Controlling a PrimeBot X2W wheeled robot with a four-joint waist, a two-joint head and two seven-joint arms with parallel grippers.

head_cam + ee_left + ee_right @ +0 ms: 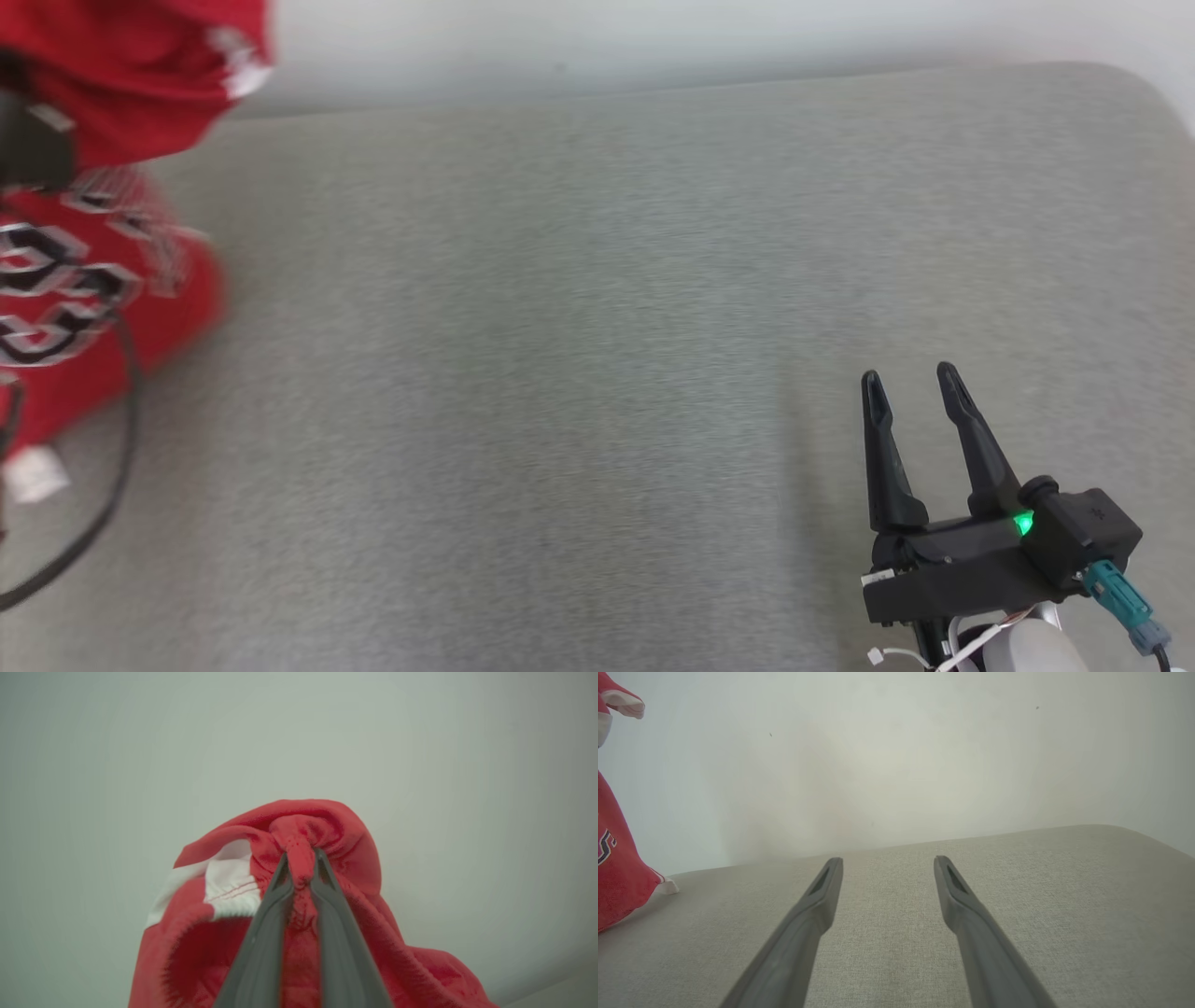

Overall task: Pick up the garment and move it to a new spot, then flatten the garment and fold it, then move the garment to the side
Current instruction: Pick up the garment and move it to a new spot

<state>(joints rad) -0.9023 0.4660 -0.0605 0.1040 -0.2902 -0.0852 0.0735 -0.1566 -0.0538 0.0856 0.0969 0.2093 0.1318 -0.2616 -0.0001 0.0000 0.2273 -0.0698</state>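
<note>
The garment (327, 826) is pinched at a bunched fold by the left pincer (301, 858) for carrying; the right pincer (910, 373) is spread wide, empty.

The head camera looks down from high up on the grey cushion (560, 373), taking in its far edge and far right corner. The right wrist camera sits low over the cushion behind the right hand (887, 861), facing the pale wall (896, 765). Both views share that corner and the red garment (621, 877) at the cushion's left side. The left wrist camera looks past the left hand (301, 855), very close to the garment, toward the wall.
</note>
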